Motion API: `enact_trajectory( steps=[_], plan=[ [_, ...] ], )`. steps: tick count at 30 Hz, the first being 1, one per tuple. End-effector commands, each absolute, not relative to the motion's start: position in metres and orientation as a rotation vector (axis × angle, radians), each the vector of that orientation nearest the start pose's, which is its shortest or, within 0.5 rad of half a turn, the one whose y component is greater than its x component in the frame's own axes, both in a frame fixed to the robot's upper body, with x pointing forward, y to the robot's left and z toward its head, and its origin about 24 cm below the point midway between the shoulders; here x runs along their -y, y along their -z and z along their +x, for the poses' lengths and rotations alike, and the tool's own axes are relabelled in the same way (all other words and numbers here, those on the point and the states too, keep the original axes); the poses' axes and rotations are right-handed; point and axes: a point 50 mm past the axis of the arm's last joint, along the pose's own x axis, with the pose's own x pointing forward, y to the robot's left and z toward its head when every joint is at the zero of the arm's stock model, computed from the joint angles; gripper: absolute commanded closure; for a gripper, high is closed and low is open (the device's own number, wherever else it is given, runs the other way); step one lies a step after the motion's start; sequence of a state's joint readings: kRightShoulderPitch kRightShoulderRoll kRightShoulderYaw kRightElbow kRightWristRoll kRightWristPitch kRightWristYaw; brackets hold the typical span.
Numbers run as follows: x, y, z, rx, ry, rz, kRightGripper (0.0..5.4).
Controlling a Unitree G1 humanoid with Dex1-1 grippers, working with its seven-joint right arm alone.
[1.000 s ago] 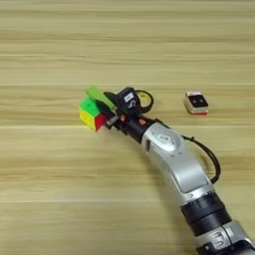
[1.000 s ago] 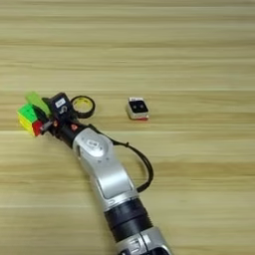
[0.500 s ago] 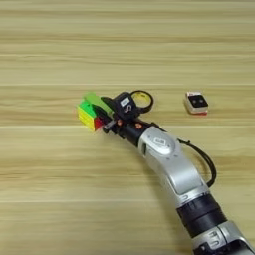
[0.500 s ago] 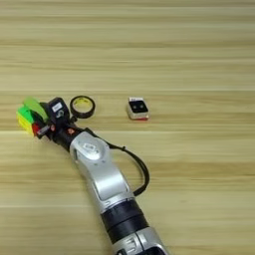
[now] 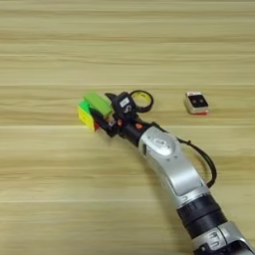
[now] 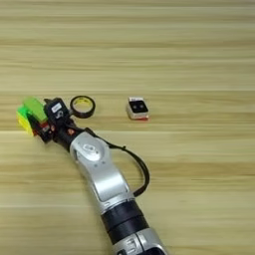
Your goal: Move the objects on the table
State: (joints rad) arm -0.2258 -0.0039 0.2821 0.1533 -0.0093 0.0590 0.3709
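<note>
Diagonally, the right arm [image 5: 169, 167] is reaching from the bottom right toward the table's [image 5: 50, 199] left. Its gripper [image 5: 107, 115] is meeting the lime-green block [image 5: 97, 103] atop the puzzle cube [image 5: 86, 116]; the fingers are half open and opening.

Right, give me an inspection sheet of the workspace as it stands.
Surface: wooden table, light planks.
Job's things: green block lying on the puzzle cube; black ring flat, beside the gripper; white-and-red box apart, further right.
Clutter: none.
Grippers: right gripper at the cube and block; fingers half open and opening. A small black cube with white marks shows at its wrist.
Cables: black cable looping off the silver forearm.
Surroundings: nothing seen.
</note>
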Motion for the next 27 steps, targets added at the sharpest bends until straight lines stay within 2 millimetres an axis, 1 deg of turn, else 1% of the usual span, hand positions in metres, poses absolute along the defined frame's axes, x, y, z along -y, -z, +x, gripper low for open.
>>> enact_trajectory(
  steps=[1, 7, 9, 10, 11, 13, 15, 18, 22, 27],
  plan=[
    [0.048, -0.087, 0.28, 0.155, -0.683, -0.085, 1.84],
    [0.052, -0.094, 0.279, 0.195, -0.65, -0.085, 1.23],
    [0.058, -0.097, 0.281, 0.216, -0.609, -0.084, 0.99],
    [0.061, -0.098, 0.282, 0.226, -0.583, -0.087, 0.99],
    [0.065, -0.098, 0.284, 0.234, -0.551, -0.09, 0.8],
    [0.074, -0.098, 0.289, 0.243, -0.478, -0.095, 0.6],
    [0.087, -0.097, 0.297, 0.245, -0.384, -0.088, 0.39],
    [0.098, -0.095, 0.304, 0.236, -0.3, -0.084, 0.08],
    [0.105, -0.089, 0.312, 0.202, -0.251, -0.078, 0.02],
    [0.104, -0.08, 0.316, 0.145, -0.273, -0.05, 0.02]
  ],
)
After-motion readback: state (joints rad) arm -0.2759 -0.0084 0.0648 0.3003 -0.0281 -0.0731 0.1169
